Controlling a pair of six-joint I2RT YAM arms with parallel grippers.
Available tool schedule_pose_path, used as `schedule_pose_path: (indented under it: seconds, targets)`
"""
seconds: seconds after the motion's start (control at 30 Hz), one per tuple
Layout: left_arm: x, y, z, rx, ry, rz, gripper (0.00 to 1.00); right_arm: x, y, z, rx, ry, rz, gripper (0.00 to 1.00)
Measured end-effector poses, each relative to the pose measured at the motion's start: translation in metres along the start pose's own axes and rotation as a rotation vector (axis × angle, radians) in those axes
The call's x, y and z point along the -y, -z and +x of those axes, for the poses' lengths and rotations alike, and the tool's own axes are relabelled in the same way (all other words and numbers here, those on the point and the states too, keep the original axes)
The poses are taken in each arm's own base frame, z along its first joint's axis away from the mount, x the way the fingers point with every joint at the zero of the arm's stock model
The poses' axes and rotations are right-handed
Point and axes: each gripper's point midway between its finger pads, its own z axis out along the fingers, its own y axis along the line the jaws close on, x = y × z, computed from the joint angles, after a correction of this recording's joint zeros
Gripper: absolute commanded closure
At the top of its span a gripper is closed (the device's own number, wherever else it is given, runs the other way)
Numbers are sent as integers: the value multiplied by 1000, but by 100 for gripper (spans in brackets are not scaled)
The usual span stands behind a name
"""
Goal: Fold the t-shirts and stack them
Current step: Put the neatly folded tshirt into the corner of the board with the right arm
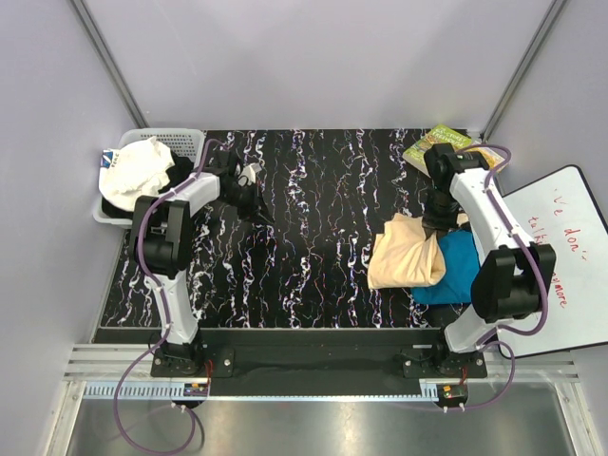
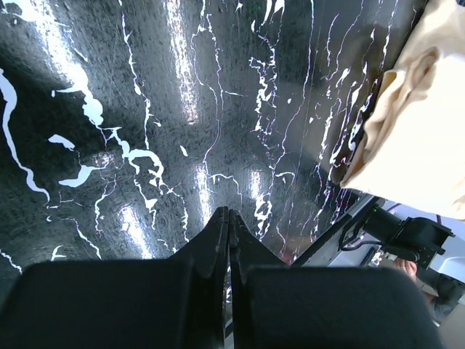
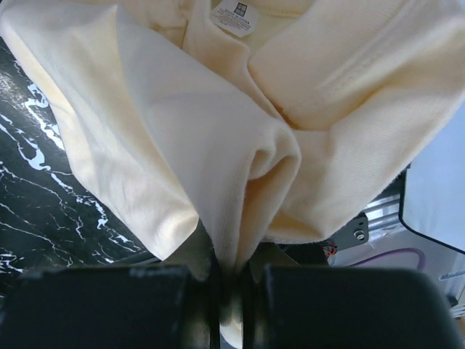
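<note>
On the black marbled table (image 1: 313,285), near right, the teal-blue t-shirt (image 1: 458,275) lies with the peach-yellow t-shirt (image 1: 404,252) bunched partly over its left edge. The right gripper (image 3: 231,280) is clamped on a fold of the peach-yellow cloth. Farther left, the left gripper (image 2: 228,222) hangs over bare table, jaws pressed together, empty. At the far left, a white basket (image 1: 185,138) holds white cloth (image 1: 142,163).

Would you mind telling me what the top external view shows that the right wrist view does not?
Only the top external view shows the teal-blue cloth t-shirt and the white plastic basket of clothes. Only the right wrist view shows the white neck label and the cloth fold pinched in the right gripper. Both show the pale peach-yellow cloth t-shirt and the black white-veined table.
</note>
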Motion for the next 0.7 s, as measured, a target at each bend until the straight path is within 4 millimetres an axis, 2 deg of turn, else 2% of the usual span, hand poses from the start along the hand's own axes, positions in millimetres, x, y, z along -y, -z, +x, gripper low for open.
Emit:
schedule_pose_path:
  seconds: [0.17, 0.4, 0.6, 0.63, 0.67, 0.7]
  targets:
    - [-1, -3, -1, -9, 6, 4, 99, 19, 6, 4, 25, -19, 32, 96]
    - [-1, -4, -1, -12, 7, 9, 99, 43, 0, -1, 7, -96, 72, 97]
    - [-1, -4, -1, -13, 7, 12, 99, 82, -8, -8, -28, -222, 113, 95]
    - [-1, -4, -1, -13, 7, 13, 99, 86, -12, -9, -40, -231, 122, 93]
    - [0, -4, -1, -14, 7, 15, 98, 88, -16, -10, -55, -232, 131, 73]
    - [0, -4, 0, -15, 8, 17, 96, 88, -20, -10, -72, -228, 136, 58]
